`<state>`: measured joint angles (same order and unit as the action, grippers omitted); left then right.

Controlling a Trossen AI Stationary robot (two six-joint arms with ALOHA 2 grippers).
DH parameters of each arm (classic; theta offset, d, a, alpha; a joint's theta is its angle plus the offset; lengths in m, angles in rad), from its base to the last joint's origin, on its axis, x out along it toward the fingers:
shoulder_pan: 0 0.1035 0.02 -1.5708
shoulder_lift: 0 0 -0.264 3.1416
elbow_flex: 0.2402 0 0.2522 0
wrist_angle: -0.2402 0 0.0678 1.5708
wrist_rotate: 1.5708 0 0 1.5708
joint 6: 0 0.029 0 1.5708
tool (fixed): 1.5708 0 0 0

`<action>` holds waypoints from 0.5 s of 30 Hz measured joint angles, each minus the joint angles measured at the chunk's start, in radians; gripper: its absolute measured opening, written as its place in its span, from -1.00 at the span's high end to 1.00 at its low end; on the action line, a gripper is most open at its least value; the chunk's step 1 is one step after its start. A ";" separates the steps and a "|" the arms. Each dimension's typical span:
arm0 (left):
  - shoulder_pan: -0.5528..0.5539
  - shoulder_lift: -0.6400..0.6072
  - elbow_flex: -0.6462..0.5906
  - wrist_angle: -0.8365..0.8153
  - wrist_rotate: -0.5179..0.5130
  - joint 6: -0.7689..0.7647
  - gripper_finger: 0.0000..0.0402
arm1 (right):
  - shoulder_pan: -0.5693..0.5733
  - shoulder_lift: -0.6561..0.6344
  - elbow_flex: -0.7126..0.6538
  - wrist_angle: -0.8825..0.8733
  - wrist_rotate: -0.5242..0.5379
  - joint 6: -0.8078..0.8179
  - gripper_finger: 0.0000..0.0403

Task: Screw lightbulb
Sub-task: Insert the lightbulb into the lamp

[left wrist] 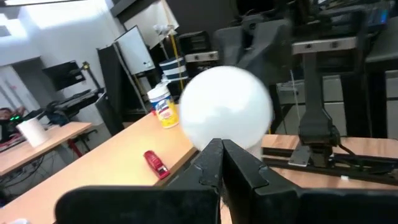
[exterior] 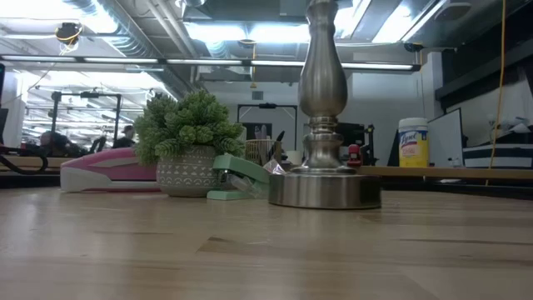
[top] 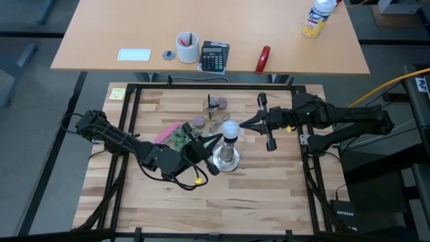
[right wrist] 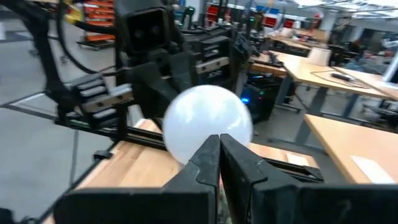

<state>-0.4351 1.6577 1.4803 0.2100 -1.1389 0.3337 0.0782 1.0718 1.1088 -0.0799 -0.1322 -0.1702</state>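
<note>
Two dark arms meet over the middle of the wooden table (top: 255,195), one from each side. From the left, the left gripper (top: 216,137) has its fingers pressed together with nothing between them, the tips just beside the lightbulb (top: 231,128). Near this arm lie a pink stapler (top: 166,132), a small potted plant (exterior: 188,142) and a green tape dispenser (exterior: 237,179), partly covered by the arm from above. The lightbulb sits on top of the silver lamp stand (top: 226,158), so its screw base cannot be seen. In the low view the stand is cut off above and the bulb is outside the picture. The right gripper (top: 244,124) is also fully closed and empty, its tips close to the bulb.
</note>
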 joint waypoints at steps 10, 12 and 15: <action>0.020 0.000 0.000 -0.001 -0.022 -0.043 0.99 | 0.003 0.006 -0.001 0.000 -0.119 0.009 0.92; 0.029 0.000 0.000 -0.015 -0.021 -0.058 0.99 | 0.002 0.005 -0.001 0.001 -0.118 0.009 0.92; 0.039 0.000 0.000 -0.038 -0.021 -0.083 0.99 | 0.002 0.005 -0.001 0.001 -0.115 0.009 0.92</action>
<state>-0.3956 1.6577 1.4803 0.1715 -1.1603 0.2508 0.0803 1.0771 1.1076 -0.0788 -0.2474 -0.1608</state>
